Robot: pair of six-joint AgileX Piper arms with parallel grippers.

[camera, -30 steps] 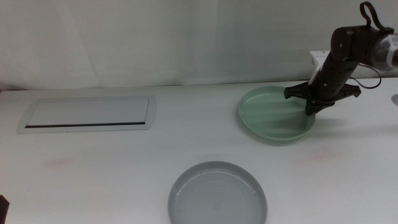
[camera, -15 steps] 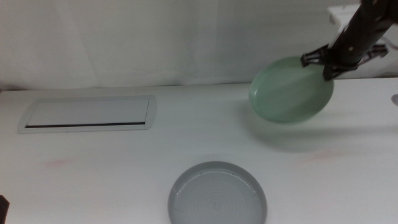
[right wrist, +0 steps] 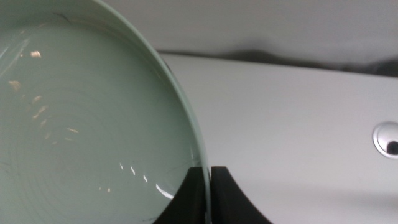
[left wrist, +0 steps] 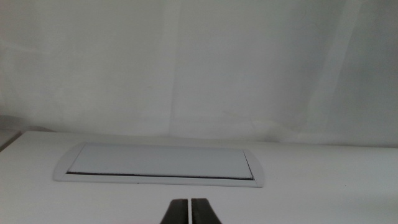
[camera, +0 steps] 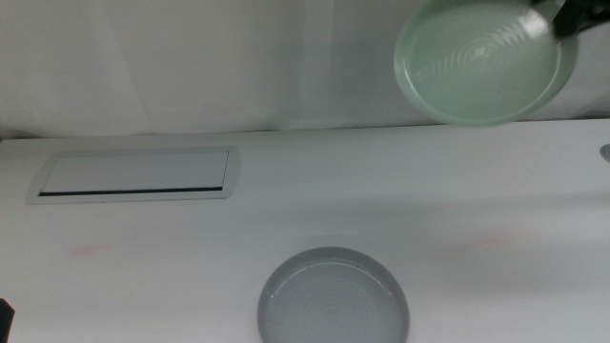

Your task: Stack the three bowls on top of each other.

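Note:
The pale mint green bowl (camera: pixel 481 62) hangs high above the table's far right, tilted so its inside faces the camera. My right gripper (camera: pixel 558 21) is shut on its rim at the upper right. In the right wrist view the two jaws of the right gripper (right wrist: pixel 209 182) pinch the rim of the green bowl (right wrist: pixel 81 124). The grey bowl (camera: pixel 333 297) lies flat on the table at the front centre. The white bowl is out of view. My left gripper (left wrist: pixel 191 210) is shut and empty, low over the front left of the table.
A flat white panel with a dark slot (camera: pixel 133 174) lies at the back left and also shows in the left wrist view (left wrist: pixel 158 163). A small round metal fitting (right wrist: pixel 387 138) sits in the table at the far right. A white curtain hangs behind.
My right gripper has lifted the green bowl off the table, up and slightly right, and tilted it toward the camera. The grey bowl has not moved.

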